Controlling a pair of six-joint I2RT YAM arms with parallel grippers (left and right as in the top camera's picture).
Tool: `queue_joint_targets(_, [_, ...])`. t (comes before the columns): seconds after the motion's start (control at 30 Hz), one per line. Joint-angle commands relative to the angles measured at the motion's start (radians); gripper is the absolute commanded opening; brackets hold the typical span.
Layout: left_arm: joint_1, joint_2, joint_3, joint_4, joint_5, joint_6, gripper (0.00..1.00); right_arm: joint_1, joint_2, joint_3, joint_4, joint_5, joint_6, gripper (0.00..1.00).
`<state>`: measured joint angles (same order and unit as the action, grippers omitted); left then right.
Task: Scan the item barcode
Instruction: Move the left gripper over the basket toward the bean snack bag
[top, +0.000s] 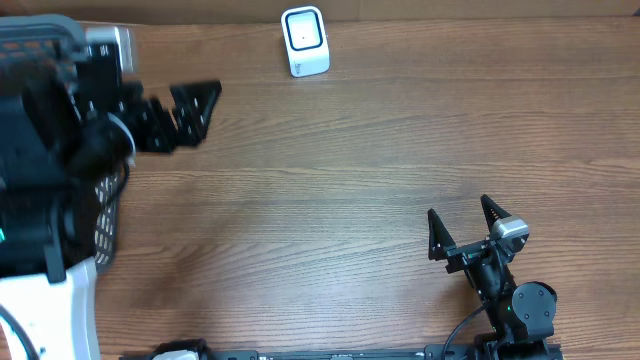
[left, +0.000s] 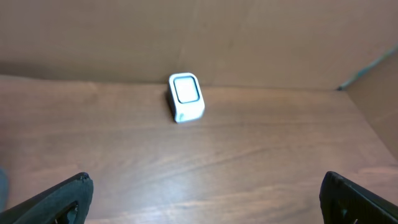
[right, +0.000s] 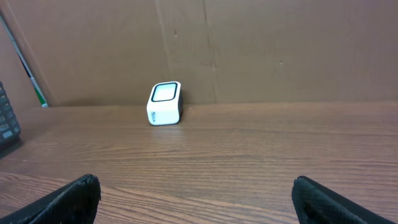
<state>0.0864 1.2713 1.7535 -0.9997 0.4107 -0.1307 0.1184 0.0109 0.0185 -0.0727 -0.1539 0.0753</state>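
Two arms are at your table (top: 330, 200), and both hold their jaws wide apart with nothing between them.

Your left gripper (top: 203, 112) is in the upper left of the overhead view. It hangs over bare wood and points toward the back edge of the table. The arm behind it is above a dark mesh basket (top: 108, 215) at the left edge and covers most of it, so you cannot see what lies inside. In the left wrist view the two dark fingers (left: 62, 202) show only in the bottom corners, with plain wood between them.

Your right gripper (top: 460, 210) is in the lower right of the overhead view, low over the table, and its jaws open toward the back edge. It touches nothing.

The scanner (top: 305, 40) is a small white box with a dark-framed window on its upper face. It stands upright on the table at the back edge, a little left of the middle, just beside the cardboard wall (right: 280, 50). It is well apart from both grippers. From the left wrist the scanner (left: 186, 97) appears ahead, a little left of centre. From the right wrist the scanner (right: 165, 103) appears further to the left, close to the wall.
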Motion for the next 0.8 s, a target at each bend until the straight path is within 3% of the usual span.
queue_joint_targets(0.0, [0.002,0.065,0.096,-0.005,-0.056,0.051,1.0,0.005,-0.009,-0.01,0.003,-0.005,0.006,1.0])
queue_joint_targets(0.1, [0.027,0.076,0.104,0.019,-0.16,0.051,1.0,0.005,-0.009,-0.01,0.003,-0.005,0.006,1.0])
queue_joint_targets(0.27, [0.203,0.075,0.103,0.028,-0.418,-0.149,1.0,0.005,-0.009,-0.01,0.003,-0.005,0.006,1.0])
queue_joint_targets(0.37, [0.349,0.077,0.103,0.031,-0.418,-0.212,1.0,0.005,-0.009,-0.01,0.003,-0.005,0.006,1.0])
queue_joint_targets(0.53, [0.546,0.12,0.098,0.029,-0.422,-0.214,1.0,0.005,-0.009,-0.01,0.003,-0.005,0.006,1.0])
queue_joint_targets(0.77, [0.625,0.265,0.072,-0.053,-0.422,-0.203,0.95,0.005,-0.009,-0.01,0.003,-0.005,0.006,1.0])
